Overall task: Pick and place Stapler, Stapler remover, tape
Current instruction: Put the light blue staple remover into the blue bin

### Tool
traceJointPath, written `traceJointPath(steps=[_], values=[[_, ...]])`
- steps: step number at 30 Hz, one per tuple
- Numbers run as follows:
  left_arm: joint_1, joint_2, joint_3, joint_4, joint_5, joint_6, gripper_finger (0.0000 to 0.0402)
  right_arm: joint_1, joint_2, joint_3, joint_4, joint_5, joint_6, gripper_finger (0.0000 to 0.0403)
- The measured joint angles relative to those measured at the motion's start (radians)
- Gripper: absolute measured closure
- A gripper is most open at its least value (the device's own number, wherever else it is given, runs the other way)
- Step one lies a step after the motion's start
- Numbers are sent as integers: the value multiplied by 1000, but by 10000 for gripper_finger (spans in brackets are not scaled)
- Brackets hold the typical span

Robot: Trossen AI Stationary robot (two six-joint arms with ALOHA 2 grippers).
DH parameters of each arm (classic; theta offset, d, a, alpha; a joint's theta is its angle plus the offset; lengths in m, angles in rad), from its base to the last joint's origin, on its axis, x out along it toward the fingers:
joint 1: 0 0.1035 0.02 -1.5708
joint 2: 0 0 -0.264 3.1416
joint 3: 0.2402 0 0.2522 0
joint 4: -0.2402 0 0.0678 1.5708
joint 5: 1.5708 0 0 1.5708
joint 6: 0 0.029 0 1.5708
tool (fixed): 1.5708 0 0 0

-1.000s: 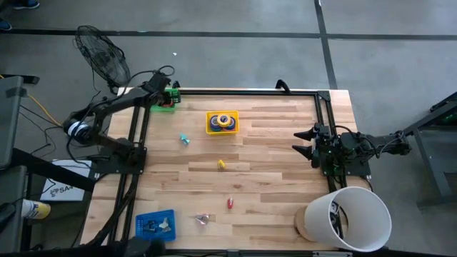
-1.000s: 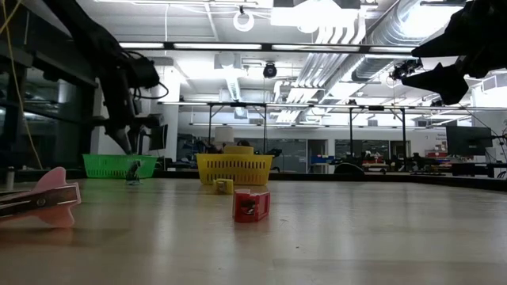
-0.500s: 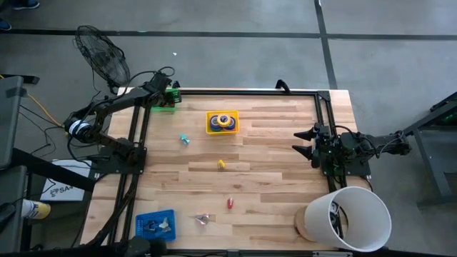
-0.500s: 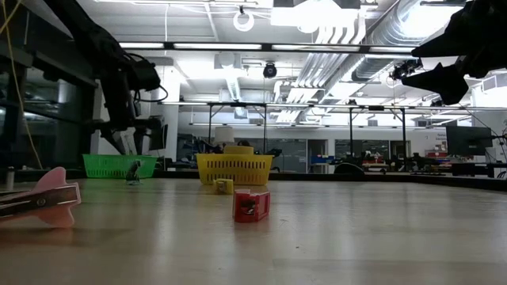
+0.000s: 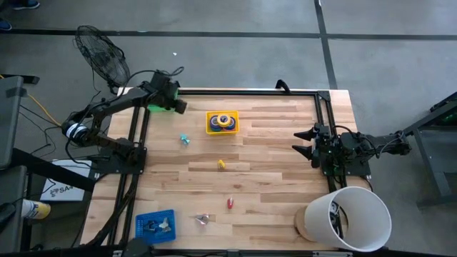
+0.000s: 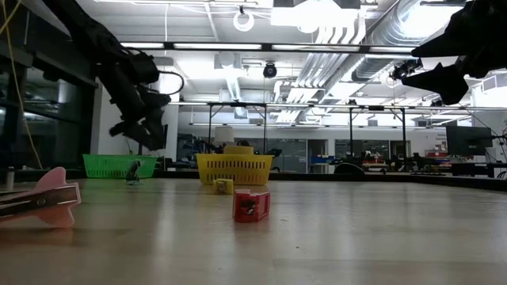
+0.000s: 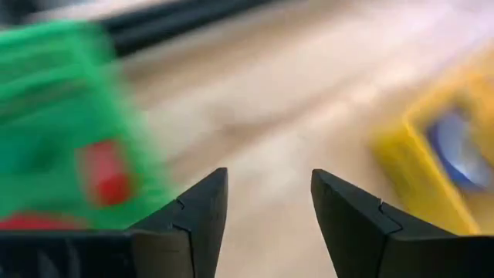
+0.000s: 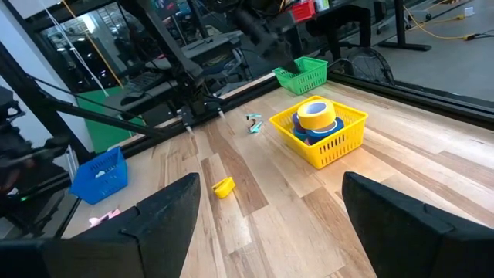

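From above, the left end effector (image 5: 177,105) hangs at the far-left corner of the worktop (image 5: 271,178), by the green basket (image 5: 155,109) and short of the yellow basket (image 5: 222,122), which holds the tape rolls (image 5: 223,120); the right end effector (image 5: 305,142) waits over the right side with its jaws wide apart, near a white bucket (image 5: 350,218). A blue basket (image 5: 155,224) sits at the near-left corner, and small teal (image 5: 184,139), yellow (image 5: 221,165) and red (image 5: 230,203) pieces lie loose between the baskets. Each colour seems to go to its own basket, which would explain the rolls gathered in the yellow one. At worktop level, the left end effector (image 6: 150,134) is tilted and raised above the green basket (image 6: 119,165), carrying nothing visible, while a red piece (image 6: 251,204) stands nearest. Its own wrist camera shows parted, empty fingers (image 7: 202,212) between green basket (image 7: 54,123) and yellow basket (image 7: 432,170). The right wrist camera shows yellow and blue tape rolls (image 8: 316,118) stacked in the yellow basket (image 8: 328,139).
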Motion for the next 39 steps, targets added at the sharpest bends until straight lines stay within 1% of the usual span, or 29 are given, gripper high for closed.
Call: traceJointPath(steps=[1,3,5,10,13,17,19,22,28,35,39], values=[[-1,0,0,-8,60,47,218,0,0,0,0,0,0,96],[-14,1,0,-40,135,124,218,0,0,0,0,0,0,96],[-41,2,0,-68,154,201,218,0,0,0,0,0,0,96],[-130,2,0,-183,152,399,218,0,0,0,0,0,0,96],[-192,2,0,-244,114,497,218,0,0,0,0,0,0,96],[-269,3,0,-315,4,597,218,0,0,0,0,0,0,96],[-302,3,0,-326,-32,635,218,0,0,0,0,0,0,96],[-346,3,0,-327,-52,694,218,0,0,0,0,0,0,96],[-402,26,0,-328,-126,800,218,0,0,0,0,0,0,96],[-406,85,1,-320,-126,844,218,0,0,0,0,0,0,96],[-405,95,2,-320,-120,873,218,0,0,0,0,0,0,96]])
